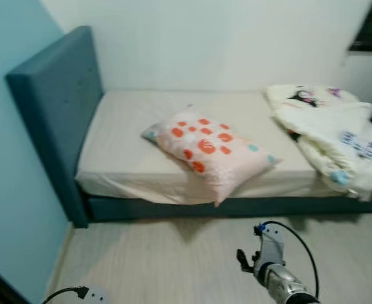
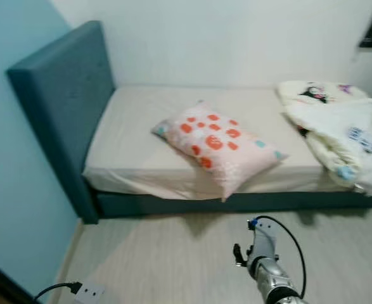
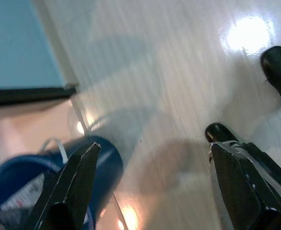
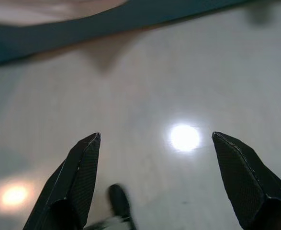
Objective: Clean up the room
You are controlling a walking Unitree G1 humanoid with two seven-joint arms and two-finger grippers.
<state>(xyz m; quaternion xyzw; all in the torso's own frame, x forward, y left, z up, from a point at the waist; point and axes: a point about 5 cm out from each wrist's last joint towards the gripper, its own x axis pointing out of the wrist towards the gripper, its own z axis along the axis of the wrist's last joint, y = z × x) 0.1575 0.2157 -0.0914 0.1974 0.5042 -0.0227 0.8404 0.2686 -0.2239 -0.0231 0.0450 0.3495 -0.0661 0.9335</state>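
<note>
Nearest, the right gripper [image 4: 154,143] hovers over bare floor [image 1: 173,259] before the bed [image 1: 173,136], fingers spread wide, holding nothing. One pillow [image 1: 211,151], pale with orange spots, lies askew mid-mattress. One crumpled white blanket [image 1: 334,136] heaps at the bed's foot end. Left gripper [image 3: 152,155] gapes empty beside one blue bucket [image 3: 49,179].

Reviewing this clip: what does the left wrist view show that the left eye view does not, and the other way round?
Left wrist view: the open left gripper over the floor, a blue bucket beside it, and a black shoe-like shape.

Left eye view: the bed with a spotted pillow overhanging its front edge, a bunched blanket at its right end, and the right arm low in front.

Both: pale wood floor and the light blue wall.
</note>
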